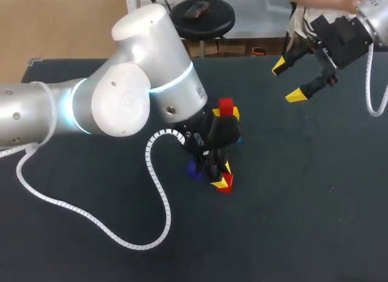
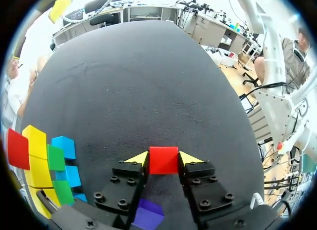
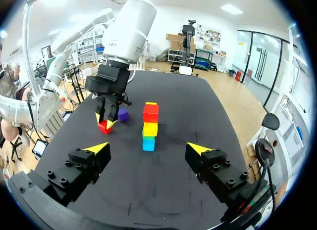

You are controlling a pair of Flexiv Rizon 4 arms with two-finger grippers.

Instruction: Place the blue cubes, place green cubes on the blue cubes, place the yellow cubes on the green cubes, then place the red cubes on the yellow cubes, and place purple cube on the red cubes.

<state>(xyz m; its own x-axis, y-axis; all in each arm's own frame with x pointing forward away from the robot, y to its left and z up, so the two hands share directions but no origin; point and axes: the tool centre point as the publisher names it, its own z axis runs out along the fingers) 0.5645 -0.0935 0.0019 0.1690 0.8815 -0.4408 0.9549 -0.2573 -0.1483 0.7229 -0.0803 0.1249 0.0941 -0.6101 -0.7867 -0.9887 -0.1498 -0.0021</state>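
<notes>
While between left jaws, red cube (image 2: 163,160)

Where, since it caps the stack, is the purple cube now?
In the right wrist view, the purple cube lies on the table beside the left claw holding a red cube, apart from the stack.

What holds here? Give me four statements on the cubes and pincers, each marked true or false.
1. The left pincer grips a red cube. True.
2. The right pincer is shut on a yellow cube. False: it is open and holds nothing.
3. The purple cube sits on the stack. False: it lies on the table beside the left pincer.
4. The stack's top cube is red. True.
</notes>
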